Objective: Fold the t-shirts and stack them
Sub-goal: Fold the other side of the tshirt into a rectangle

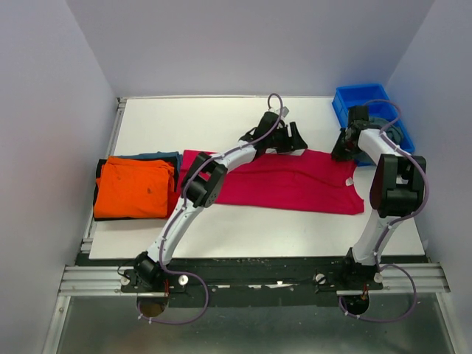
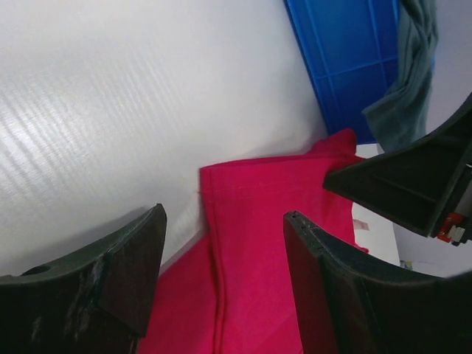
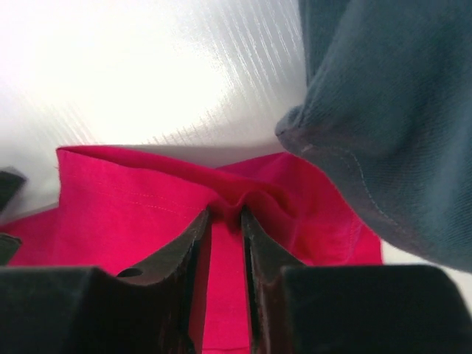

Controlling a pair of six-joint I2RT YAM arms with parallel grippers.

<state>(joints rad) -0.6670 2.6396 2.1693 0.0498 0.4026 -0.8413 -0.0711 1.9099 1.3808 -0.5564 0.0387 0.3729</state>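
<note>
right claw [image 3: 224, 213] is clamped on a pinch of the pink shirt [image 3: 140, 203]; left claw [image 2: 223, 215] stands apart above its upper edge: close it, then lift both evenly.

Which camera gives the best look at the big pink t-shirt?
The top external view: it shows almost the whole crimson-pink t-shirt. Each wrist view shows only a patch of its edge, the right one pinched in the right gripper.

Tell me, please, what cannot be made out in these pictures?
Top view: the right arm hides part of the blue bin.
Top view: the orange t-shirt covers the stack, so the count below is unclear.
Right wrist view: the grey-blue t-shirt is cut off by the top and right edges.
</note>
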